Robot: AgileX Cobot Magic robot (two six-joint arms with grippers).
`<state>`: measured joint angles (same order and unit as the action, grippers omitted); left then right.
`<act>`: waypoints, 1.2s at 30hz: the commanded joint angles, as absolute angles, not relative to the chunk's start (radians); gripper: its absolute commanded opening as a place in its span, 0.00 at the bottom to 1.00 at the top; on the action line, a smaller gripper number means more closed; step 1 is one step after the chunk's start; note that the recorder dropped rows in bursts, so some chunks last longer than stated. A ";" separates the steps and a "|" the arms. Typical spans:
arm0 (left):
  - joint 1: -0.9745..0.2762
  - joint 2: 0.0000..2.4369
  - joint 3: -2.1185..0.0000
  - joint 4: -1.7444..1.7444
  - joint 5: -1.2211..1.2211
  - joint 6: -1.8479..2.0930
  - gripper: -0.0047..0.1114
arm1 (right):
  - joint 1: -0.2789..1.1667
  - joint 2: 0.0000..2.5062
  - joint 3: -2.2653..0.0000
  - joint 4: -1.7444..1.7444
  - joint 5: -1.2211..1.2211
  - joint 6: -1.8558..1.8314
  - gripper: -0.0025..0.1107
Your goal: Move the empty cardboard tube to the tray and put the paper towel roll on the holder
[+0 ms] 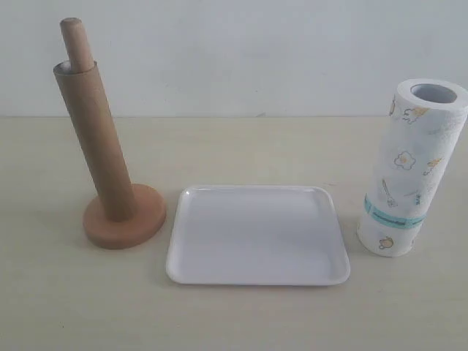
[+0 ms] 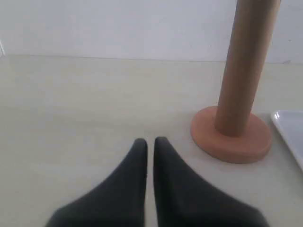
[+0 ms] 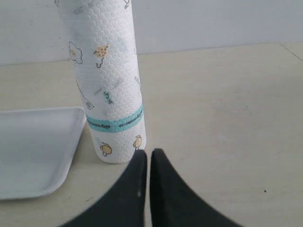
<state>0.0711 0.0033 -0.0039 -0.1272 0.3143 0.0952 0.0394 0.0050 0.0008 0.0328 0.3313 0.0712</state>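
Note:
The brown cardboard tube stands slipped over the wooden holder, whose post tip pokes out above it. The empty white tray lies in the middle. The paper towel roll stands upright at the right, teal band low. Neither gripper shows in the exterior view. My left gripper is shut and empty, short of the holder base and tube. My right gripper is shut and empty, just beside the foot of the roll, with the tray's corner next to it.
Everything stands on a pale wooden table against a white wall. Bare tabletop lies in front of the tray and between the tray and the roll.

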 commanded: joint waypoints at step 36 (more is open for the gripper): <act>0.060 0.302 -0.603 -0.136 0.035 -0.039 0.08 | 0.033 0.000 0.000 0.031 0.323 0.070 0.05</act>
<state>0.0705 0.2115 -0.5670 -0.2719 -0.1044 -0.0251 0.0394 0.0050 0.0008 0.0328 0.3313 0.0712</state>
